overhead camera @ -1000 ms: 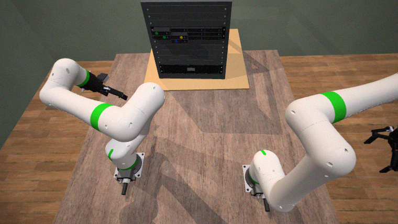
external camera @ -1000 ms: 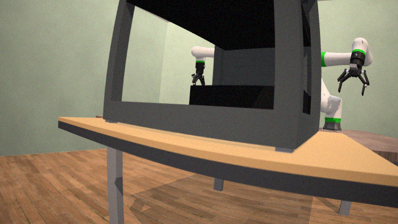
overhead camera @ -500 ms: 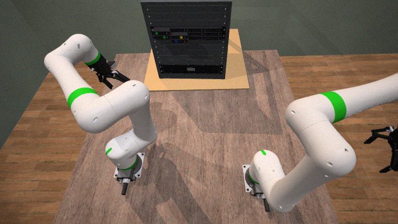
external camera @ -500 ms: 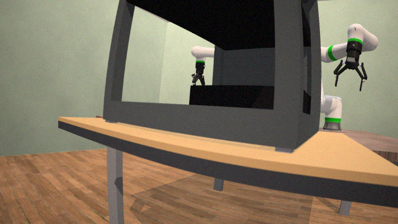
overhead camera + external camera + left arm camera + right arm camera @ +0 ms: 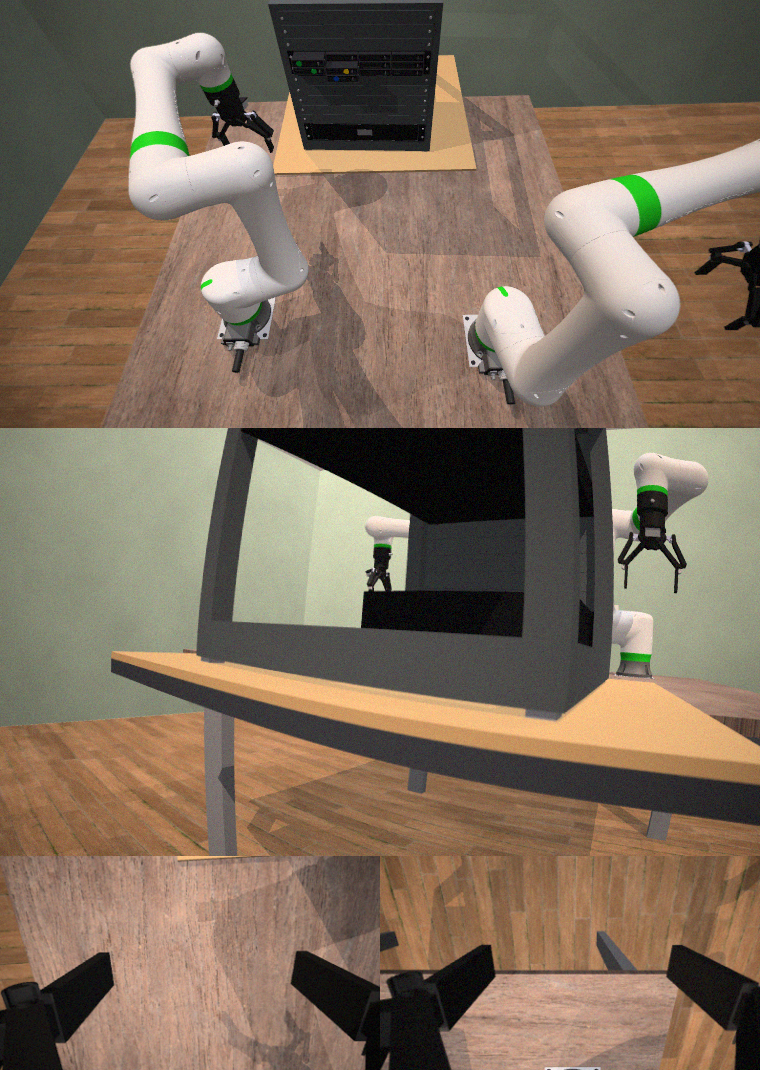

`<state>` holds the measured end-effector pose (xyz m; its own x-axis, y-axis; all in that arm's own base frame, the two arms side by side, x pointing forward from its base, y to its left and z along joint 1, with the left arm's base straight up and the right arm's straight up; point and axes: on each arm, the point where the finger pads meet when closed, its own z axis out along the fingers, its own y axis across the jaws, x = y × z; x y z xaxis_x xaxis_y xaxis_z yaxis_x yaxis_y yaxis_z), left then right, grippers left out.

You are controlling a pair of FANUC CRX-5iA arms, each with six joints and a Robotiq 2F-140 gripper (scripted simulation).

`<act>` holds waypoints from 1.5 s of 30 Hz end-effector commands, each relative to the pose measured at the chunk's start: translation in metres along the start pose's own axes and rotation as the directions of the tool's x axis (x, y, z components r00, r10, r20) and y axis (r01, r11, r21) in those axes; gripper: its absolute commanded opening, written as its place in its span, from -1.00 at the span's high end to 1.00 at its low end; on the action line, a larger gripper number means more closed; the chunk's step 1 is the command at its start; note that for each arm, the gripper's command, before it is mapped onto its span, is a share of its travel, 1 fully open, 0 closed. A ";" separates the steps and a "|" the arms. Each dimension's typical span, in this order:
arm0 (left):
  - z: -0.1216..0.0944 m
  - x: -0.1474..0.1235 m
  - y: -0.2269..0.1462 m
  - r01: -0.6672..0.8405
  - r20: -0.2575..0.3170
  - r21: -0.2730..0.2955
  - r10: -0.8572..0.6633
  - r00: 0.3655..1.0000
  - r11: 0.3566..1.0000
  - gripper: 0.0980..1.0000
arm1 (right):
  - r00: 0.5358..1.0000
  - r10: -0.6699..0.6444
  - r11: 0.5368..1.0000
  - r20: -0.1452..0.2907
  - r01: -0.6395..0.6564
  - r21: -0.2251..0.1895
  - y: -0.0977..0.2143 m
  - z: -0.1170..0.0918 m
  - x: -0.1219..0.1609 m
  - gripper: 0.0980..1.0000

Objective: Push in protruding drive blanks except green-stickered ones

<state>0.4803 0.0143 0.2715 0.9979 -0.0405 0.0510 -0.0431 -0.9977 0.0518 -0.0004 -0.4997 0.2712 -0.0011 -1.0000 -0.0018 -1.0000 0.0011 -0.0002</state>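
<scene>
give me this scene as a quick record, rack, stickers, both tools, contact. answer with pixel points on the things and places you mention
rack: upright on a tan board (image 5: 374, 162) (image 5: 372, 701)
green stickers: two, on the rack's front (image 5: 366, 101)
yellow sticker: one (image 5: 346, 71)
blue sticker: one (image 5: 336, 78)
left tool (image 5: 245, 139) (image 5: 650, 587) (image 5: 202, 968): open, beside the rack, empty
right tool (image 5: 715, 300) (image 5: 379, 588) (image 5: 580, 961): open, away from the rack, empty
tool contact with rack: none seen
</scene>
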 end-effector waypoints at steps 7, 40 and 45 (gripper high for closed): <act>0.001 0.020 0.013 0.040 0.049 0.054 -0.043 0.998 0.998 -1.00 | 1.000 0.000 1.000 -0.002 0.000 0.000 0.000 -0.001 0.000 -1.00; 0.018 0.005 0.024 -0.075 0.036 0.224 0.069 0.997 0.972 -1.00 | 1.000 0.000 1.000 -0.002 0.000 0.000 0.000 -0.001 0.000 -1.00; 0.022 -0.001 0.027 -0.134 0.026 0.307 0.132 0.991 0.942 -1.00 | 1.000 0.000 1.000 -0.002 0.000 0.000 0.000 -0.001 0.000 -1.00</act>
<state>0.4835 -0.0114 0.2535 0.9916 -0.1277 0.0200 -0.1213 -0.9729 -0.1969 -0.0004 -0.4997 0.2712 -0.0011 -1.0000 -0.0018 -1.0000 0.0011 -0.0002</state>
